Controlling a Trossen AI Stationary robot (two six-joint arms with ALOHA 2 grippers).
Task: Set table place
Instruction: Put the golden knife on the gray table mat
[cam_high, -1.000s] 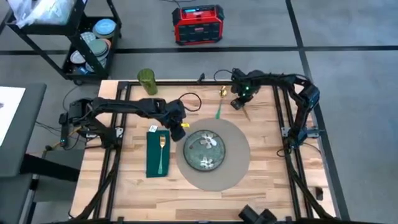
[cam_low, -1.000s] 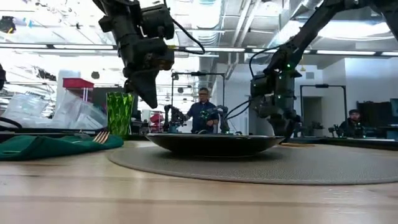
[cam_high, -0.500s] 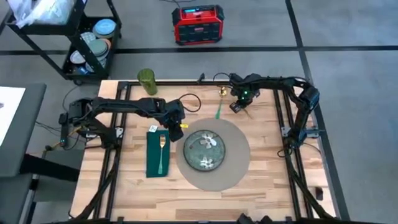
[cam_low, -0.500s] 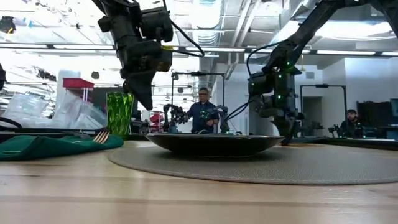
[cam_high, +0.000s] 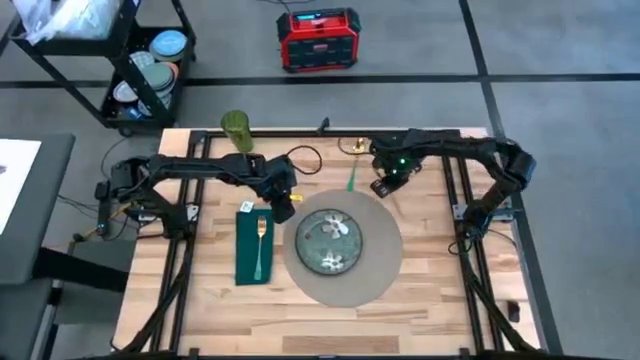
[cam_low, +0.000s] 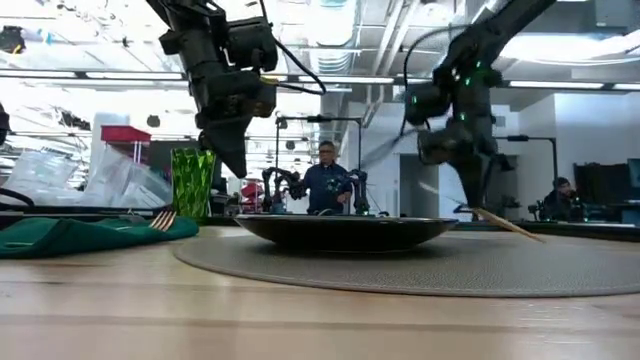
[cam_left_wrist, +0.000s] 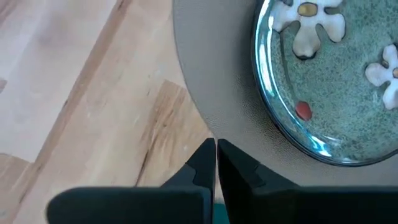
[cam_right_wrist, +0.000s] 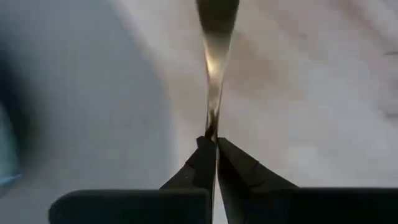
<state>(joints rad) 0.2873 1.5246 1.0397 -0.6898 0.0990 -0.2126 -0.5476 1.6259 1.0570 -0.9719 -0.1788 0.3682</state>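
Butcher-block surface (cam_high: 215, 300), light striped wood, black rail frame. Round grey-beige mat (cam_high: 345, 285) at centre, flat, woven-looking texture in low view. On the mat: round green plate (cam_high: 333, 241), glossy, shallow rim, pale flower pattern; nothing in it apart from a small red spot seen in left wrist view. Left of mat, touching or just beside its edge: dark green folded napkin (cam_high: 246, 250), soft cloth, with a gold fork (cam_high: 260, 246) lying lengthwise on top. Far-left corner of surface: green faceted glass (cam_high: 236, 128), upright, contents not visible. Thin green stick-like item (cam_high: 351, 179) lying just beyond the mat's far edge. Small gold object (cam_high: 357, 147) near far rail, too small to identify.

Left claw (cam_high: 283, 211) raised above the mat's left edge, between napkin and plate; fingers (cam_left_wrist: 202, 168) pressed together, nothing between them.

Right claw (cam_high: 381, 187) raised above the mat's far-right edge, clamped on a slender gold utensil (cam_right_wrist: 213, 68), metallic, thin shaft widening at its far end; type not clear. In low view, utensil slants down to the mat.

Person seated in room behind surface.

Beyond surface: black cart (cam_high: 140, 60) holding stacked dishes; red box (cam_high: 317, 38) on floor.
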